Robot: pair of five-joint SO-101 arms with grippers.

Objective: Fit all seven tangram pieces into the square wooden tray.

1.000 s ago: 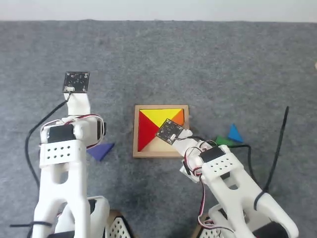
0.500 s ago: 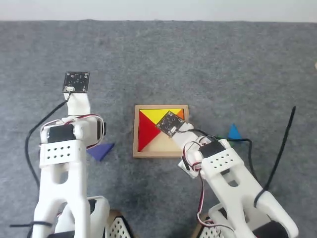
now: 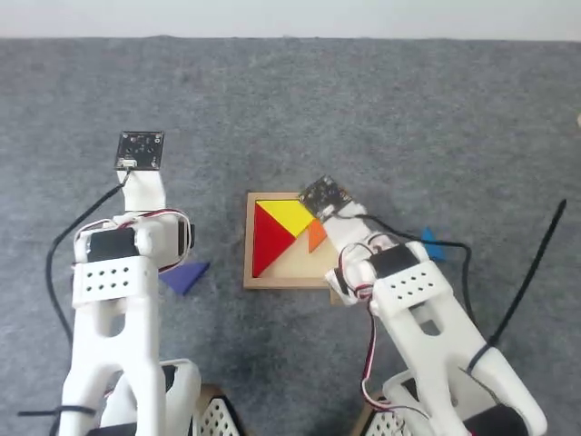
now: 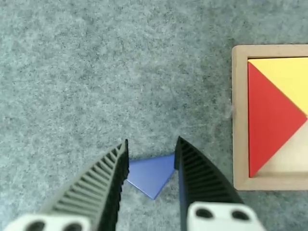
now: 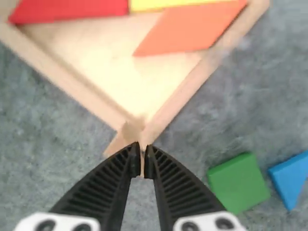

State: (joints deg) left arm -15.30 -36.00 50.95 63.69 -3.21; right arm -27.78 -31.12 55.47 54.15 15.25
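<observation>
Wooden square tray [image 3: 281, 284], at the middle of the grey felt tabletop [image 3: 408, 118], between the two arms. Three pieces are seated in it, and part of its floor is bare.

- Red triangle [image 3: 269, 243]: long edge flat against the tray wall on the left arm's side, apex pointing to the tray's centre.
- Yellow triangle [image 3: 286, 214]: long edge along the far wall, apex also pointing to the centre, one short side flush with the red.
- Orange parallelogram [image 5: 192, 29]: long axis parallel to the yellow piece's edge, which it adjoins. One sharp tip points to the bare floor, the other to the rim.
- Violet-blue piece [image 4: 151, 175]: flat on the tabletop, well apart from the tray on the left side, with a corner pointing back toward the arm.
- Green square [image 5: 238, 183] and blue triangle [image 5: 291, 179]: just beside each other on the tabletop, outside the tray on the right side.
- Left end effector [image 4: 151, 143]: fingers apart and straddling the violet-blue piece, probably lined up for a grasp. Contact cannot be told.
- Right end effector [image 5: 139, 155]: fingers together and holding nothing, poised over the tray's near corner. Closed tips of this kind suit nudging rather than lifting.
</observation>
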